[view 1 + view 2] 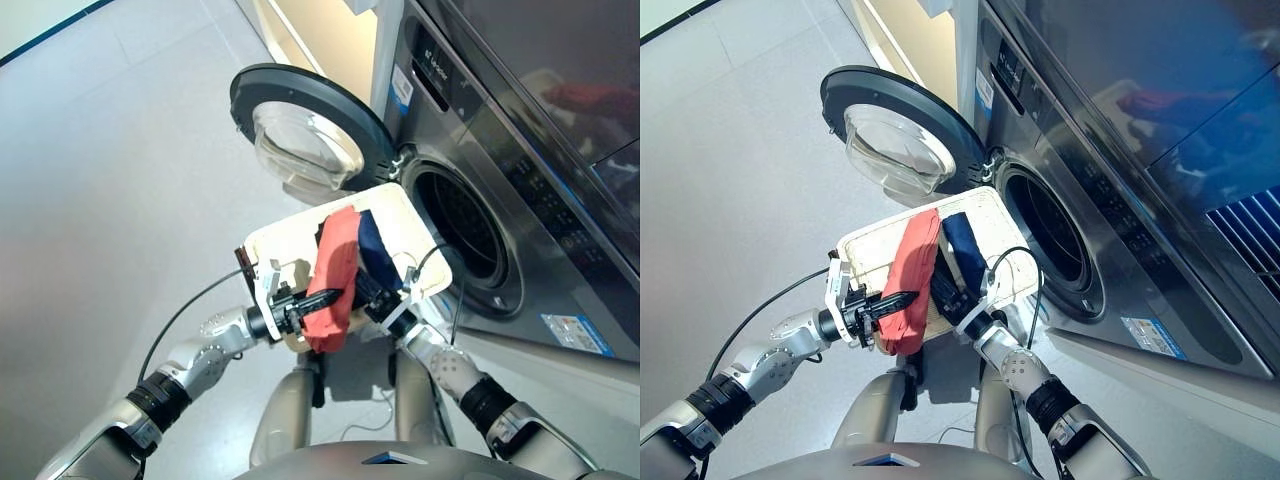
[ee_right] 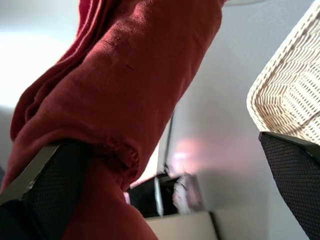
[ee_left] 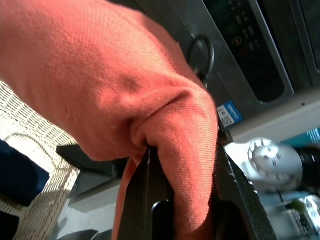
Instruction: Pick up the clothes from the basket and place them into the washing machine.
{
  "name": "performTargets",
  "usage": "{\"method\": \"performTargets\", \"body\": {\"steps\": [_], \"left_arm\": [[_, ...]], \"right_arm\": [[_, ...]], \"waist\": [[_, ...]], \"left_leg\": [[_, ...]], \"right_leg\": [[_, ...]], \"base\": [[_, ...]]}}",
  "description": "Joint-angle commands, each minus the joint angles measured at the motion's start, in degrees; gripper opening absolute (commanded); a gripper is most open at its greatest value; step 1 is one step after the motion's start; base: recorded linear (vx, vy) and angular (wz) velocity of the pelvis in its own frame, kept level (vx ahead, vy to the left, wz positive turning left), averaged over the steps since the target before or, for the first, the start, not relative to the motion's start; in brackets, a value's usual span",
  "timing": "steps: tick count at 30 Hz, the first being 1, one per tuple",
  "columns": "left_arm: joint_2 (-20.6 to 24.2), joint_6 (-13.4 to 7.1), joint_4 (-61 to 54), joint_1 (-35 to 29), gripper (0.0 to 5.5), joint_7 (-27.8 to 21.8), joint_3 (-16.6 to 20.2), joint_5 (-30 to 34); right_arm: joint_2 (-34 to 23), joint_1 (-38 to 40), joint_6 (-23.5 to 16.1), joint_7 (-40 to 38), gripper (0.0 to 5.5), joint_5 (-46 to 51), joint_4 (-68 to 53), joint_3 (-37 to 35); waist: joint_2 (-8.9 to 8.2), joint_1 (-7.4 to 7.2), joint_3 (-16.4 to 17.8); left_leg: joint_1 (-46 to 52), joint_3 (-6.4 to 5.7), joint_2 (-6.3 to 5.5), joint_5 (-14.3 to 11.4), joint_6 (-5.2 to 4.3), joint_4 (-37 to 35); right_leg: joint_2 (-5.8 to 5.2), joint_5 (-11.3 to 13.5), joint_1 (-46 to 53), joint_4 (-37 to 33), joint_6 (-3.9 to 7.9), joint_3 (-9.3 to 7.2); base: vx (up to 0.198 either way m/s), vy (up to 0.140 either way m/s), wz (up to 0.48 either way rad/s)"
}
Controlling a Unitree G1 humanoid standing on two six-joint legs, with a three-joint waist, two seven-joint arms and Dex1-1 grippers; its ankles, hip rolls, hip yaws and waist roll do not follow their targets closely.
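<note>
While the left gripper (image 1: 322,297) pinches the red folded cloth strip (image 1: 335,270), its long axis points toward the dark grey washing machine's open door; the right gripper (image 2: 165,175) is spread.

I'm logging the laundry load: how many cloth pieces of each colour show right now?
Red cloth: 1
Navy blue cloth: 1
Black cloth: 1 that I can make out
Total: 3
</note>
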Motion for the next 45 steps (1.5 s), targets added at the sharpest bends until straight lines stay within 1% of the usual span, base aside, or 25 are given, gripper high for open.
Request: {"method": "performTargets", "body": {"steps": [1, 6, 10, 14, 17, 21, 23, 24, 25, 26, 27, 29, 31, 32, 33, 35, 36, 37, 38, 39, 40, 41, 42, 44, 45], "left_arm": [[-2.22, 3.20, -6.23, -1.31, 0.00, -4.37, -9.98, 2.02], [-2.74, 2.87, -6.78, -2.86, 0.00, -4.11, -10.52, 2.22], [-3.40, 3.18, -6.42, -3.52, 0.00, -4.09, -10.86, 2.34], [-3.74, 2.86, -5.72, -4.92, 0.00, -3.74, -11.85, 3.17], [-3.89, 2.31, -5.12, -5.18, 0.00, -3.59, -11.19, 3.32], [-4.18, 2.92, -4.28, -3.96, 0.00, -4.16, -9.82, 3.10], [-3.55, 3.03, -4.21, -3.11, 0.00, -4.33, -9.37, 3.23], [-2.29, 2.71, -4.44, -2.81, 0.00, -4.26, -8.71, 3.42], [0.34, 1.90, -5.28, -2.51, 0.00, -4.11, -7.11, 3.54], [1.92, 1.32, -6.01, -2.36, 0.00, -4.03, -5.73, 3.40], [2.46, 0.39, -6.46, -1.25, 0.00, -3.49, -3.00, 2.76], [0.89, -1.35, -6.39, 1.72, 0.00, -2.16, 2.26, 2.30], [-1.67, -3.78, -7.33, 6.57, 0.00, -0.27, 9.33, 2.56], [-1.66, -3.78, -7.34, 6.58, 0.00, -0.27, 9.34, 2.56], [-3.81, -4.92, -8.27, 10.31, 0.00, 1.08, 14.19, 2.86], [-5.11, -6.47, -8.65, 11.56, 0.00, 3.28, 16.36, 3.57], [-5.62, -7.19, -9.14, 12.16, 0.00, 4.50, 17.49, 3.70], [-6.42, -8.26, -8.78, 12.25, 0.00, 5.65, 18.64, 4.01], [-6.43, -8.27, -8.78, 12.26, 0.00, 5.66, 18.63, 4.02], [-8.06, -8.92, -9.11, 12.55, 0.00, 7.27, 20.17, 3.70], [-8.87, -9.64, -9.08, 12.89, 0.00, 8.30, 20.76, 3.88], [-8.87, -9.64, -9.08, 12.88, 0.00, 8.30, 20.78, 3.88], [-9.68, -10.36, -9.78, 12.79, 0.00, 9.84, 21.41, 4.02], [-9.77, -10.66, -10.17, 12.67, 0.00, 10.43, 20.98, 4.00], [-9.77, -10.74, -10.80, 12.61, 0.00, 10.49, 20.68, 3.89]], "right_arm": [[7.37, -10.73, 0.97, 3.02, 5.50, -4.30, -9.56, 7.05], [8.07, -12.02, 1.38, 3.18, 5.50, -6.38, -10.13, 9.54], [9.14, -13.12, 2.22, 3.31, 5.50, -7.58, -8.92, 11.40], [9.53, -16.13, 2.62, 3.60, 5.50, -10.40, -8.76, 13.76], [9.18, -17.30, 2.04, 4.07, 5.50, -11.15, -9.57, 13.73], [10.02, -16.90, 2.65, 4.88, 5.50, -9.94, -10.47, 12.91], [8.47, -16.07, 3.74, 5.40, 5.50, -9.81, -10.20, 12.90], [5.05, -16.28, 2.50, 5.42, 5.50, -10.51, -10.97, 12.22], [-1.79, -17.85, -4.29, 4.15, 5.50, -14.38, -13.39, 9.88], [-6.35, -18.61, -8.87, 2.52, 5.50, -19.06, -15.90, 8.43], [-9.50, -18.07, -12.27, 0.55, 5.50, -22.93, -18.53, 5.29], [-12.03, -15.14, -17.37, -6.69, 5.50, -30.28, -19.37, -2.03], [-12.93, -10.54, -21.02, -13.38, 5.50, -41.53, -22.06, -9.87], [-12.92, -10.52, -20.99, -13.42, 5.50, -41.56, -22.10, -9.87], [-12.66, -6.57, -22.08, -16.59, 5.50, -47.50, -22.84, -16.34], [-10.55, -3.43, -23.23, -19.40, 5.50, -49.82, -22.65, -20.41], [-9.99, -2.01, -24.10, -20.45, 5.50, -51.52, -22.77, -21.66], [-9.50, -1.36, -24.16, -20.94, 5.50, -52.53, -23.03, -22.59], [-9.50, -1.32, -24.13, -20.97, 5.50, -52.56, -23.08, -22.59], [-9.00, -0.10, -25.03, -22.80, 5.50, -54.87, -23.84, -24.33], [-9.15, 0.04, -25.44, -23.82, 5.50, -57.72, -24.33, -24.47], [-9.14, 0.02, -25.44, -23.83, 5.50, -57.73, -24.33, -24.46], [-10.66, -0.38, -26.89, -28.02, 5.50, -66.09, -26.28, -25.61], [-11.78, -0.98, -26.80, -29.97, 5.50, -70.40, -26.87, -25.56], [-12.22, -1.71, -27.37, -31.12, 5.50, -73.07, -27.33, -25.08]], "waist": [[-0.12, -0.37, 0.19], [-0.19, -0.38, -0.09], [-0.16, -0.25, -0.05], [-0.18, -0.09, 0.00], [-0.15, 0.02, -0.05], [-0.05, 0.25, -0.20], [-0.12, 0.33, -0.16], [-0.21, 0.22, -0.10], [-0.37, -0.02, -0.11], [-0.51, -0.13, -0.17], [-0.70, -0.27, -0.35], [-1.02, -0.35, -0.61], [-1.13, -0.37, -0.83], [-1.14, -0.43, -1.00], [-1.12, -0.28, -0.89], [-1.01, -0.27, -0.74], [-0.92, -0.34, -0.69], [-0.88, -0.45, -0.82], [-0.87, -0.45, -0.84], [-0.83, -0.60, -0.70], [-0.75, -0.59, -0.59], [-0.76, -0.65, -0.75], [-0.63, -0.72, -0.49], [-0.59, -0.82, -0.55], [-0.50, -0.73, -0.36]], "left_leg": [[-2.75, -2.23, -1.39, 1.04, 1.39, 0.64], [-3.02, -2.29, -1.37, 0.98, 1.46, 0.72], [-3.03, -2.21, -1.34, 1.05, 1.46, 0.54], [-2.92, -2.19, -1.41, 1.06, 1.58, 0.37], [-2.89, -2.28, -1.35, 1.13, 1.57, 0.35], [-2.91, -2.35, -1.42, 1.12, 1.61, 0.37], [-2.73, -2.28, -1.36, 1.21, 1.51, 0.12], [-2.69, -2.25, -1.29, 1.30, 1.46, 0.08], [-2.75, -2.16, -1.16, 1.47, 1.35, 0.00], [-2.79, -2.08, -1.06, 1.47, 1.24, 0.01], [-2.81, -2.10, -1.01, 1.52, 1.18, -0.13], [-2.96, -2.14, -1.01, 1.61, 1.17, -0.08], [-2.94, -2.33, -1.02, 1.58, 1.23, -0.11], [-3.07, -2.37, -1.07, 1.82, 1.24, -0.30], [-2.98, -2.50, -1.01, 1.53, 1.35, 0.04], [-3.02, -2.53, -0.95, 1.53, 1.42, 0.14], [-3.04, -2.57, -0.95, 1.54, 1.44, 0.15], [-3.18, -2.63, -0.97, 1.85, 1.45, -0.05], [-3.19, -2.64, -0.97, 1.84, 1.45, -0.04], [-3.20, -2.60, -0.99, 1.84, 1.44, 0.01], [-3.09, -2.57, -0.95, 1.60, 1.41, 0.22], [-3.22, -2.60, -1.01, 1.89, 1.42, 0.00], [-3.06, -2.51, -0.89, 1.55, 1.39, 0.23], [-3.23, -2.53, -0.92, 1.85, 1.42, 0.00], [-3.09, -2.44, -0.90, 1.53, 1.41, 0.26]], "right_leg": [[0.71, -0.30, 3.01, -0.47, 0.48, -1.79], [0.68, -0.43, 2.89, -0.40, 0.42, -2.02], [0.71, -0.40, 2.94, -0.53, 0.38, -2.21], [0.75, -0.40, 2.88, -0.39, 0.37, -2.21], [0.62, -0.43, 3.04, -0.47, 0.38, -2.35], [0.54, -0.41, 3.09, -0.39, 0.36, -2.42], [0.55, -0.41, 3.26, -0.54, 0.40, -2.48], [0.62, -0.44, 3.22, -0.49, 0.41, -2.44], [0.68, -0.34, 3.08, -0.49, 0.46, -2.39], [0.69, -0.36, 3.05, -0.56, 0.54, -2.45], [0.68, -0.36, 3.07, -0.77, 0.60, -2.59], [0.59, -0.28, 3.05, -0.87, 0.67, -2.77], [0.55, -0.26, 3.01, -0.87, 0.76, -2.78], [0.51, -0.08, 2.88, -1.04, 0.77, -2.81], [0.52, -0.22, 2.95, -0.83, 0.80, -2.73], [0.48, -0.28, 2.86, -0.70, 0.75, -2.77], [0.48, -0.34, 2.86, -0.69, 0.77, -2.76], [0.41, -0.13, 2.65, -0.86, 0.79, -2.79], [0.41, -0.14, 2.64, -0.85, 0.79, -2.80], [0.48, -0.19, 2.61, -0.79, 0.77, -2.74], [0.53, -0.43, 2.67, -0.55, 0.75, -2.68], [0.47, -0.20, 2.54, -0.75, 0.76, -2.71], [0.58, -0.47, 2.67, -0.53, 0.75, -2.58], [0.55, -0.17, 2.57, -0.74, 0.74, -2.59], [0.62, -0.39, 2.62, -0.44, 0.72, -2.48]], "base": [[0.000, 0.000, 0.000], [0.000, 0.000, 0.000], [0.000, 0.000, 0.000], [0.000, 0.000, 0.000], [0.000, 0.000, 0.000], [0.000, 0.000, 0.000], [0.000, 0.000, 0.000], [0.000, 0.000, 0.000], [0.000, 0.000, 0.000], [0.000, 0.000, 0.000], [0.000, 0.000, 0.000], [0.000, 0.000, 0.000], [0.000, 0.000, 0.000], [0.000, 0.000, 0.000], [0.000, 0.000, 0.000], [0.000, 0.000, 0.000], [0.000, 0.000, 0.000], [0.000, 0.000, 0.000], [0.000, 0.000, 0.000], [0.000, 0.000, 0.000], [0.000, 0.000, 0.000], [0.000, 0.000, 0.000], [0.000, 0.000, 0.000], [0.000, 0.000, 0.000], [0.000, 0.000, 0.000]]}}
